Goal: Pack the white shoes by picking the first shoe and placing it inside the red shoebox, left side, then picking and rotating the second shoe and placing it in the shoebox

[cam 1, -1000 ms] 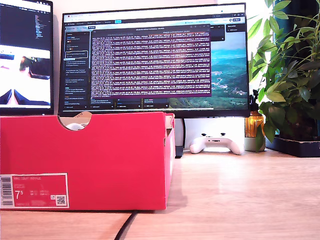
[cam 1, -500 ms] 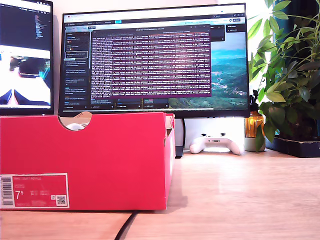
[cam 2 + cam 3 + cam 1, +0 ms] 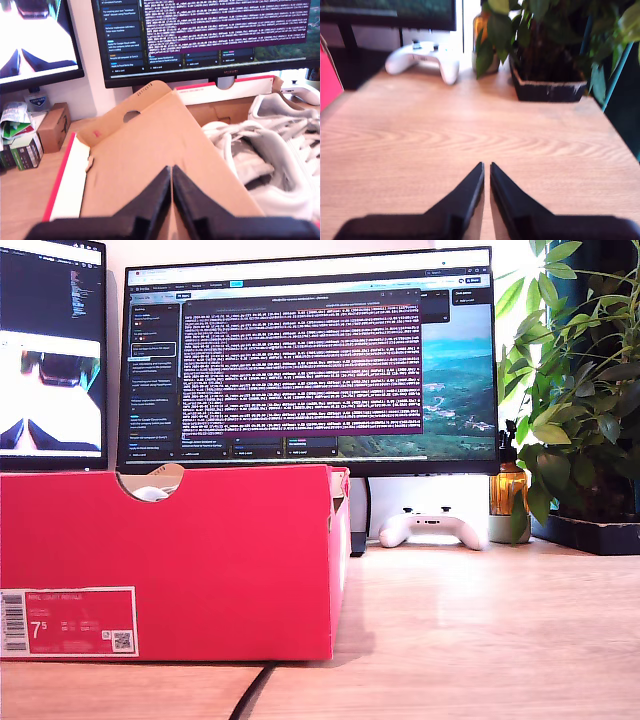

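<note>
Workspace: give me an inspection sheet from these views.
Surface: wooden desk, bare in front of my second gripper.
Job's things: red shoebox at the exterior view's left, lid open; white shoes lie inside it.
Clutter: white game controller under the monitor; small boxes beside the shoebox.
Grippers: my first gripper over the cardboard lid flap, jaws together, empty; my second gripper over the desk, jaws together, empty.
Cables: one dark cable by the shoebox's front corner.
Surroundings: two lit monitors, potted plant at the exterior view's right.
</note>
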You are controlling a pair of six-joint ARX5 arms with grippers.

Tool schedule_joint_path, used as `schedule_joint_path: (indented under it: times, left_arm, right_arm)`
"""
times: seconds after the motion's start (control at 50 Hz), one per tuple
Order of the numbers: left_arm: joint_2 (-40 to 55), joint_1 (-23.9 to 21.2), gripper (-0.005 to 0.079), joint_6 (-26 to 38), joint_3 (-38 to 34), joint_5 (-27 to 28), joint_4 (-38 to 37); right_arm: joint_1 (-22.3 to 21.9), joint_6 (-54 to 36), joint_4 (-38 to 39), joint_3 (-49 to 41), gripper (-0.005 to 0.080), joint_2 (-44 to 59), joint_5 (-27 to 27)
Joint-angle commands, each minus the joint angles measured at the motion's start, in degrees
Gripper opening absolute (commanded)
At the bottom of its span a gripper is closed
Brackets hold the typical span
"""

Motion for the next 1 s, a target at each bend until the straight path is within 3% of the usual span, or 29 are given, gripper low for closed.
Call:
schedule_joint_path:
  times: [0.0, 0.3, 0.52, 0.6, 0.78, 0.98]
  left_arm:
    - [-1.44, 0.02, -0.0019, 0.07, -1.73, -0.15, -0.70]
    - [-10.58, 0.07, -0.0019, 0.00, -4.44, -0.83, -7.69]
    - [-10.36, 0.11, -0.0019, -0.26, -4.44, -1.40, -9.70]
    - [-10.36, 0.00, -0.0019, -1.64, -4.44, -1.44, -11.72]
    - [-10.34, -0.04, -0.0019, -7.02, -4.24, -0.39, -14.21]
    - [-10.34, -0.04, -0.0019, -7.04, -4.24, -0.59, -14.19]
  right_arm:
    - [-0.09, -0.15, -0.68, -2.21, -0.0012, -1.49, -0.22]
    - [-0.11, 0.42, -3.32, -5.55, -0.0012, -8.17, -0.76]
    - [-0.11, 0.52, -5.57, -5.55, -0.0012, -10.40, -1.60]
    - [-0.11, 0.42, -6.40, -5.55, -0.0012, -10.97, -5.20]
    - [-0.11, 5.18, -9.18, -5.49, -0.0012, -11.21, -5.25]
    - [-0.13, 7.30, -9.70, -5.49, -0.0012, -11.21, -4.66]
